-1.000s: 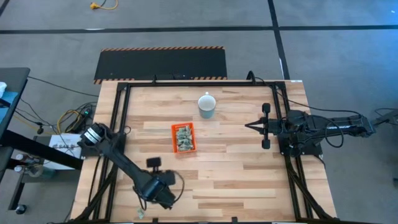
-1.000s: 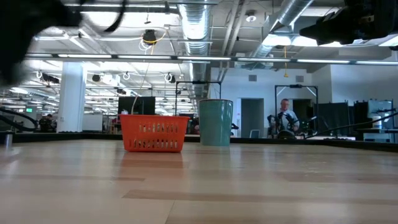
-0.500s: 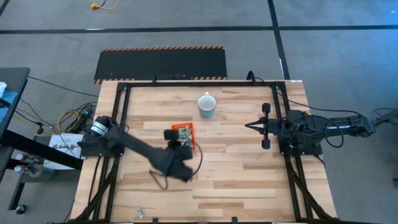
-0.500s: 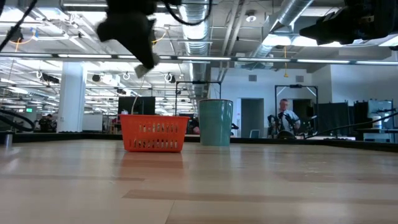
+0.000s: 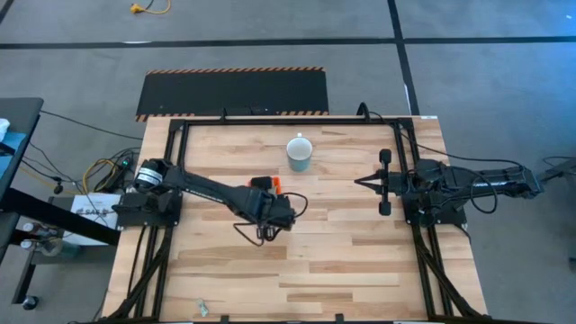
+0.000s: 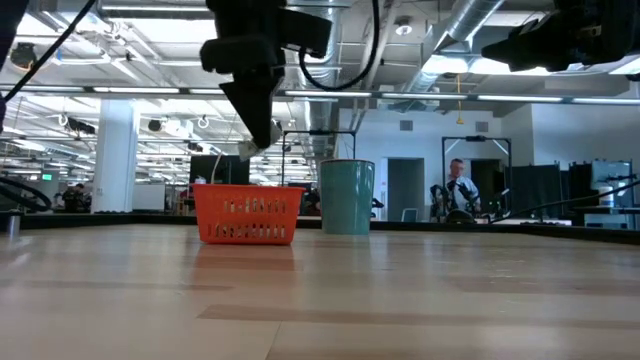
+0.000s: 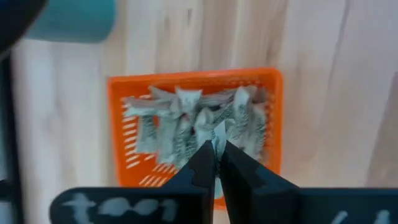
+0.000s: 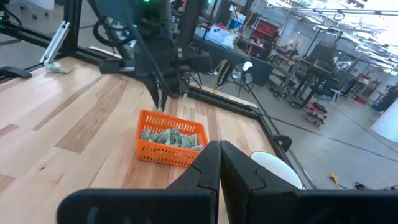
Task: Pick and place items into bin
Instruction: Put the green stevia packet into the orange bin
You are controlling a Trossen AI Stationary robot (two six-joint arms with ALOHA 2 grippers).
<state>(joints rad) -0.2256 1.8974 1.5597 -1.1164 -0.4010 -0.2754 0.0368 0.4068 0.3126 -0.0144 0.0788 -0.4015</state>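
The orange bin (image 7: 273,118) stands mid-table beside the pale mug (image 5: 299,151), with several green-and-white wrapped items (image 7: 168,127) lying inside it. My left gripper (image 7: 216,151) hangs over the bin (image 6: 248,217), pointing steeply down, shut on one small wrapped item (image 7: 219,133). In the high view the left arm covers most of the bin (image 5: 275,185). My right gripper (image 8: 219,151) waits shut at the table's right side, level and well above the wood, touching nothing. My left gripper pinches one pale wrapped item (image 7: 219,133) between its two fingertips (image 7: 204,158). The fingers come from above, slanting down. The item pokes out just past the tips and hangs clear above the items in the bin.
The mug (image 6: 347,197) stands just beyond the bin toward the far right. One stray wrapped piece (image 5: 203,309) lies at the table's near left edge. Black frame rails (image 5: 171,153) run along the table's left, far and right sides. Bare wood lies nearer than the bin.
My left gripper has swung from the table's near left corner toward the far edge and the right, rising a little and turning, and now hangs over the bin. It has stayed shut with the small wrapped item in its tips.
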